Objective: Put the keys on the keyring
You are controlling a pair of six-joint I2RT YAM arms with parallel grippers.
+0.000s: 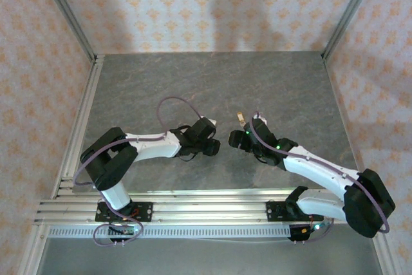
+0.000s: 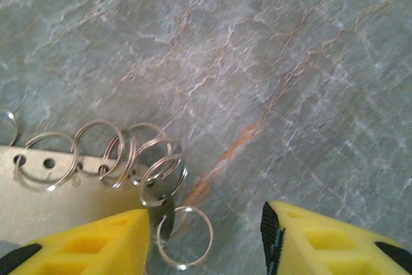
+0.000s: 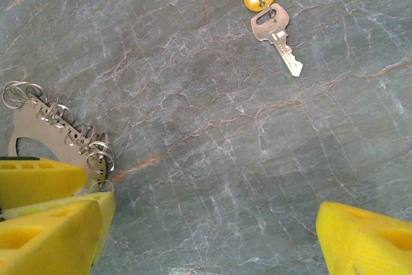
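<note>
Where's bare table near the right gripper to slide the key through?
Free: the marble between the tagged key and the metal plate, down through the right gripper's open fingers. Crowded: around the plate, where split rings and left gripper bunch together.

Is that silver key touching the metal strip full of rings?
Apart. The right wrist view shows the key lying well clear of the ring strip, bare tabletop between them.
</note>
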